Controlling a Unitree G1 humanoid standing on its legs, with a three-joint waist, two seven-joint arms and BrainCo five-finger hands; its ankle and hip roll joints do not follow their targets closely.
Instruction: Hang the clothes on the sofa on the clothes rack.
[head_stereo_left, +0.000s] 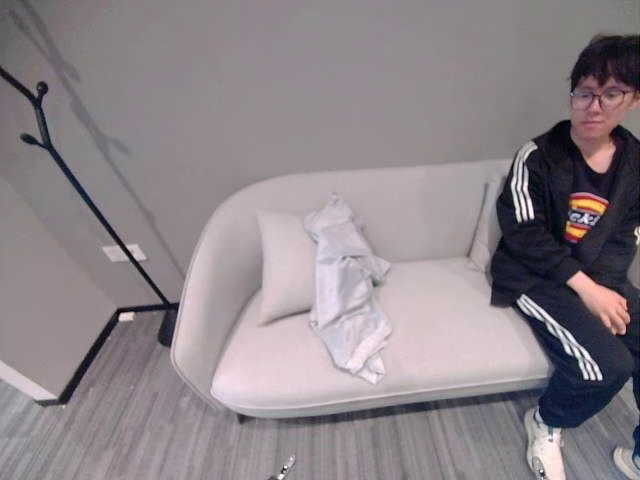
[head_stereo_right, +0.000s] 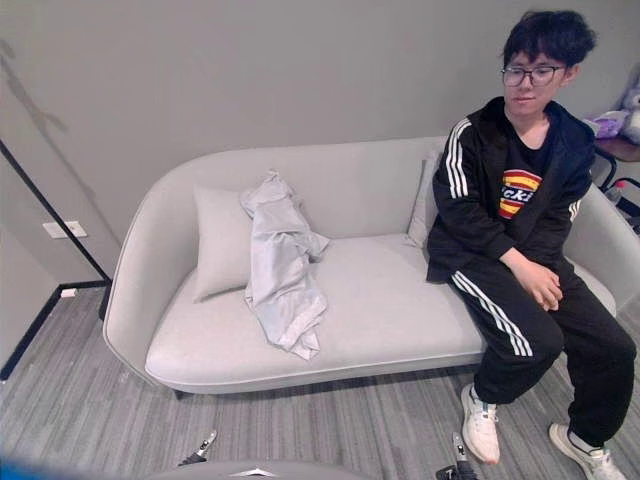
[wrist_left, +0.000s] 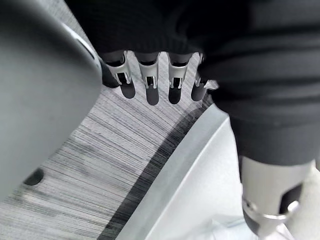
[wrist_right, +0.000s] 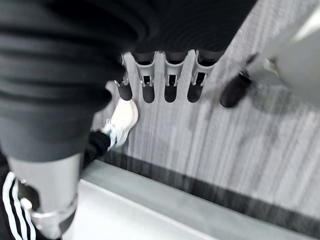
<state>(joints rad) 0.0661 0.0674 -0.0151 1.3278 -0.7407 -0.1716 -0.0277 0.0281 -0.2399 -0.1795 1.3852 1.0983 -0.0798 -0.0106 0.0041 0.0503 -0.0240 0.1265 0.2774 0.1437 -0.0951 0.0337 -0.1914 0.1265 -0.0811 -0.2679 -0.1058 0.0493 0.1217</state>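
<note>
A pale grey garment (head_stereo_left: 345, 290) lies crumpled over the sofa (head_stereo_left: 440, 345), draped from the backrest down onto the seat beside a cushion (head_stereo_left: 285, 265). The black clothes rack (head_stereo_left: 70, 185) stands on the floor left of the sofa, against the wall. My left hand (wrist_left: 149, 80) hangs over the striped floor by the sofa's front edge, fingers straight and holding nothing. My right hand (wrist_right: 170, 80) also hangs low over the floor, fingers straight and empty. Both are well short of the garment.
A person (head_stereo_right: 520, 220) in a black tracksuit sits on the sofa's right end, white shoes (head_stereo_right: 480, 425) on the floor. A second cushion (head_stereo_right: 425, 205) is behind them. A wall corner with dark skirting (head_stereo_left: 90, 355) juts out at left.
</note>
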